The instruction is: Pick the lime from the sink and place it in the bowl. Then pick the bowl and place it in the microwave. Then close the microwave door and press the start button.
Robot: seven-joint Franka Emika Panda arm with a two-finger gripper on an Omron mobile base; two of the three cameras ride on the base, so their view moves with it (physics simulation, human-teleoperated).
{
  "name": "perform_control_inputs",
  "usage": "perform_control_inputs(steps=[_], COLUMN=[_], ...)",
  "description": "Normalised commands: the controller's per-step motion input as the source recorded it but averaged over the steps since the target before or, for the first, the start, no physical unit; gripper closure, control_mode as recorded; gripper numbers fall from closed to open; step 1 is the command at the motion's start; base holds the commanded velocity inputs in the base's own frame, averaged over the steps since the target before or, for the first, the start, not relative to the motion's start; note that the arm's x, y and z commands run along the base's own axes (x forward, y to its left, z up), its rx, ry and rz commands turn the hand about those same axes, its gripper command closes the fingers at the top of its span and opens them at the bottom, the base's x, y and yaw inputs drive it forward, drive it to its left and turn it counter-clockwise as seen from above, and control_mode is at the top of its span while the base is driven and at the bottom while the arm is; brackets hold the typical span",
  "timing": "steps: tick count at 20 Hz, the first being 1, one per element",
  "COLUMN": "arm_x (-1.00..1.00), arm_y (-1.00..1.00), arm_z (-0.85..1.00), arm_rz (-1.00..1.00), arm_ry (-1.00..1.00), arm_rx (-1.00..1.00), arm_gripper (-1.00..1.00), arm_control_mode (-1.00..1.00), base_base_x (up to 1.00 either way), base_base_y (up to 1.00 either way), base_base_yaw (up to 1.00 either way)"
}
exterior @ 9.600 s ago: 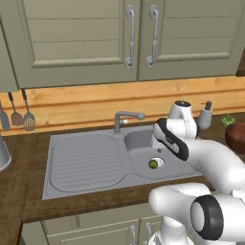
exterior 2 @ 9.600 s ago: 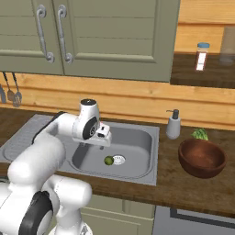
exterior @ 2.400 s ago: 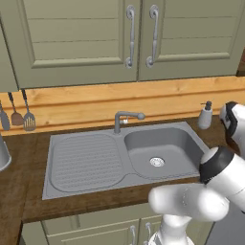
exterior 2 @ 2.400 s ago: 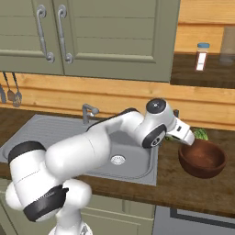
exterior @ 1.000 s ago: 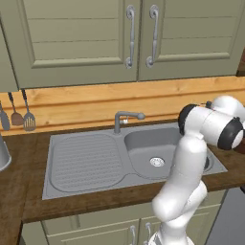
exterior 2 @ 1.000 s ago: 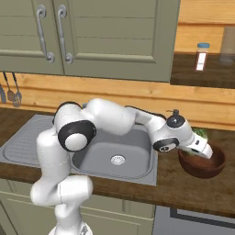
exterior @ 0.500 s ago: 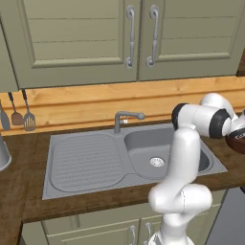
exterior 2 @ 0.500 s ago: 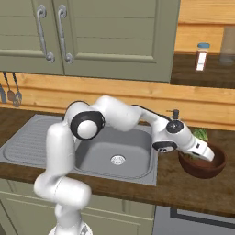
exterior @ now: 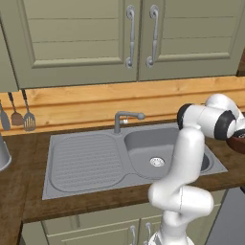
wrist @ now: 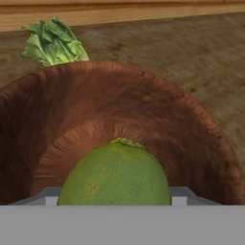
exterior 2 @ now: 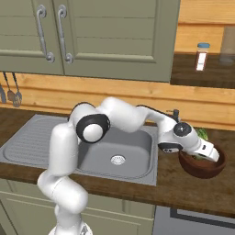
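The dark-brown bowl [exterior 2: 198, 170] stands on the counter right of the sink [exterior 2: 137, 160]. My gripper [exterior 2: 217, 157] reaches over the bowl's rim, slanting down into it. In the hand view the lime [wrist: 115, 174] sits large and green right at my fingertips, against the bowl's inner wall [wrist: 143, 105]; the gripper is shut on the lime. The sink basin [exterior: 158, 153] holds no fruit. In the left base view the bowl [exterior: 238, 143] peeks in at the right edge, behind my arm. The microwave and its door are out of view.
A leafy green vegetable [wrist: 51, 43] lies just behind the bowl [exterior 2: 202, 134]. The curved faucet [exterior: 127, 117] stands behind the basin. Cabinet doors hang above. A spice jar [exterior 2: 200, 56] stands on a shelf at the upper right. Utensils [exterior: 26, 115] hang at the left.
The arm has stretched further right and the hand has sunk lower into the bowl with the lime in it.
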Motion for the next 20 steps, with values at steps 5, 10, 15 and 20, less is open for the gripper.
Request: perform_control_inputs(steps=[5, 10, 15, 20], arm_x=[0.31, 0.26, 0.0, 0.0], arm_y=[-0.02, -0.01, -0.03, 0.02], arm_z=[-0.02, -0.1, 0.0, 0.03], arm_rz=[0.05, 0.04, 0.03, 0.01], arm_ry=[0.0, 0.02, 0.0, -0.01], arm_rx=[0.0, 0.0, 0.0, 0.0], arm_gripper=[1.0, -1.0, -1.0, -1.0], arm_control_mode=[-1.0, -1.0, -1.0, -1.0], base_base_x=[0.0, 0.0, 0.0, 0.0], base_base_y=[0.0, 0.0, 0.0, 0.0], base_base_yaw=[0.0, 0.0, 0.0, 0.0])
